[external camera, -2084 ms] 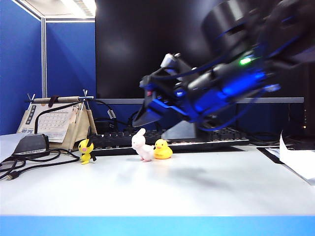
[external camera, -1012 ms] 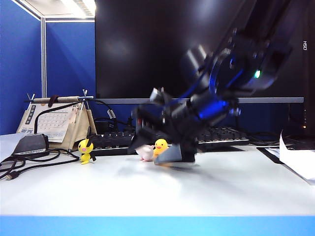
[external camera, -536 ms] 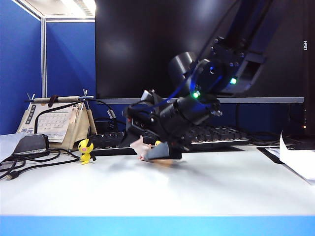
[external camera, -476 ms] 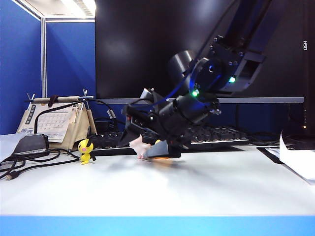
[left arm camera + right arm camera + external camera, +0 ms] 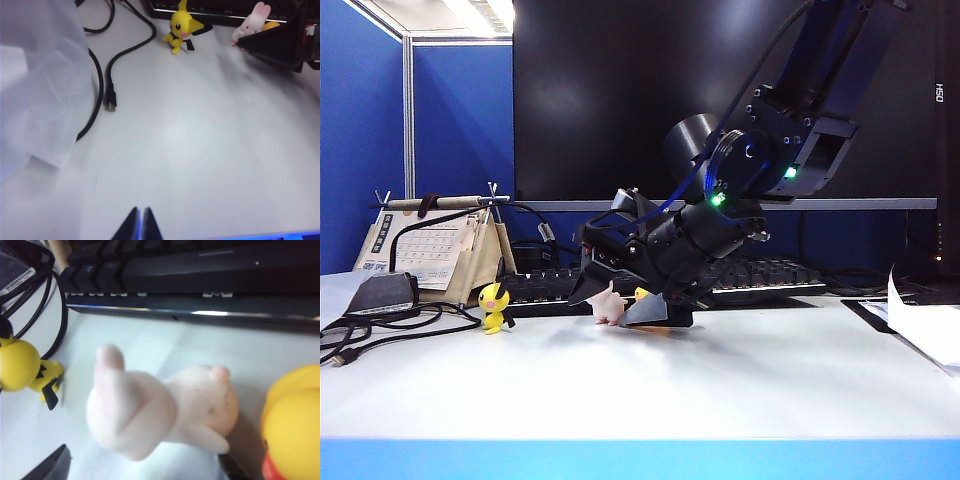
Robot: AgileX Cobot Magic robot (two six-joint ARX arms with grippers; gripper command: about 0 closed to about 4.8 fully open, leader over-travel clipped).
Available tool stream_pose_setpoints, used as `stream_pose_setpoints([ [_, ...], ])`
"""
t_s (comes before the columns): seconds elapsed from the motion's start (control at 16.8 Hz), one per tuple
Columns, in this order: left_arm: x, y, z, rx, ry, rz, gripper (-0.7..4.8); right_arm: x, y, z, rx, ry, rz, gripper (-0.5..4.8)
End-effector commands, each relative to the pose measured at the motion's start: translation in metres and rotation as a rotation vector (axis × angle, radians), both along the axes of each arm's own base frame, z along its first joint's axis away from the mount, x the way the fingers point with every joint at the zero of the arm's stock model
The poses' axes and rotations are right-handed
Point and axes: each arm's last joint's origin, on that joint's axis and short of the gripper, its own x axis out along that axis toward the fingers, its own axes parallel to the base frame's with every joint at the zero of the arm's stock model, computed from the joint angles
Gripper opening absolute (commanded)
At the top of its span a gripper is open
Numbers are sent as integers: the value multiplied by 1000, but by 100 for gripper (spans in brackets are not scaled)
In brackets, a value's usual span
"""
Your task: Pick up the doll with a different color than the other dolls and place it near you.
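Toward the back edge of the tabletop [image 5: 740,380], just in front of the black keyboard [image 5: 760,278], the white-pink rabbit doll [image 5: 609,303] stood between the spread jaws of the right gripper [image 5: 618,305]. In the right wrist view the rabbit doll [image 5: 155,410] filled the middle of the frame, seen from behind with its ears toward the camera, one dark fingertip [image 5: 50,467] on each side and neither clearly touching it. The yellow duck [image 5: 292,425] sat just beside the rabbit, on the side away from the yellow pointy-eared figure [image 5: 22,365], and in the exterior view it was mostly hidden behind the gripper. The pointy-eared figure [image 5: 495,306] stood apart, nearer the left edge, beside a desk calendar [image 5: 435,255] and black cables [image 5: 380,330]. The right arm [image 5: 760,165] reached down from the upper right. The left gripper [image 5: 140,226] hung over bare tabletop well away from the dolls, its fingertips pressed together. A sheet of paper [image 5: 925,325] lay at the right edge.
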Motion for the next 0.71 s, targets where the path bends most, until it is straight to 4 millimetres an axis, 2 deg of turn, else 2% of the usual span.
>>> stream_pose_setpoints([
  [0.06, 0, 0, 1, -2, -2, -2, 24, 5, -3, -3, -34, 31, -31, 369],
  [0.36, 0, 0, 1, -2, -2, -2, 24, 24, -6, 13, -18, -11, -78, 369],
  [0.71, 0, 0, 1, -2, -2, -2, 24, 34, 1, 24, 17, -32, -57, 369],
])
